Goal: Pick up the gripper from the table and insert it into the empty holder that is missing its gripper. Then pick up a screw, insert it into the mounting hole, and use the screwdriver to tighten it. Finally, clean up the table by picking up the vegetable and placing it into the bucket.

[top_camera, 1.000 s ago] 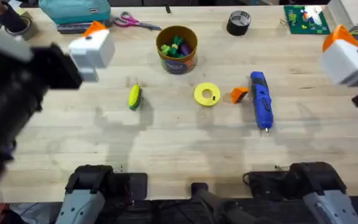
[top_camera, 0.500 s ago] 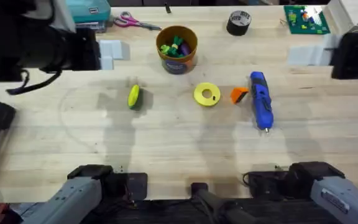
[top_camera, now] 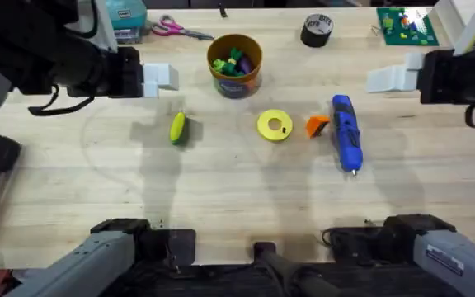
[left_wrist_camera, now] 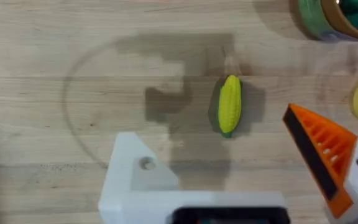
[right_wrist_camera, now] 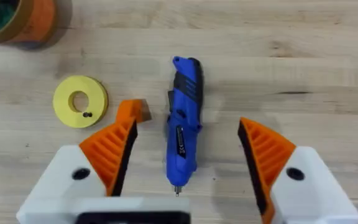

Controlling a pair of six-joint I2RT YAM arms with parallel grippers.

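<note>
The orange gripper [top_camera: 317, 125] lies on the table between the yellow disc [top_camera: 275, 125] and the blue screwdriver [top_camera: 346, 132]. My left gripper [top_camera: 159, 77] hovers open above the vegetable [left_wrist_camera: 230, 104]. One of its white fingers is the bare holder [left_wrist_camera: 129, 180] with an empty mounting hole; the other carries an orange pad. My right gripper [right_wrist_camera: 186, 124] is open over the screwdriver [right_wrist_camera: 184, 143], with the orange gripper [right_wrist_camera: 134, 111] beside it. A tiny dark speck on the disc [right_wrist_camera: 79, 101] may be a screw. The bucket [top_camera: 235, 64] stands at the back centre, toys inside.
A black tape roll [top_camera: 317, 30], scissors [top_camera: 180, 30], a teal box [top_camera: 122, 12] and a green circuit board [top_camera: 404, 25] line the table's far edge. Bare wood lies between the objects and the arm bases.
Both arms have dropped away from the camera and swung inward. The left gripper moved right to above the vegetable, the right gripper moved left toward the screwdriver. Nothing on the table moved.
</note>
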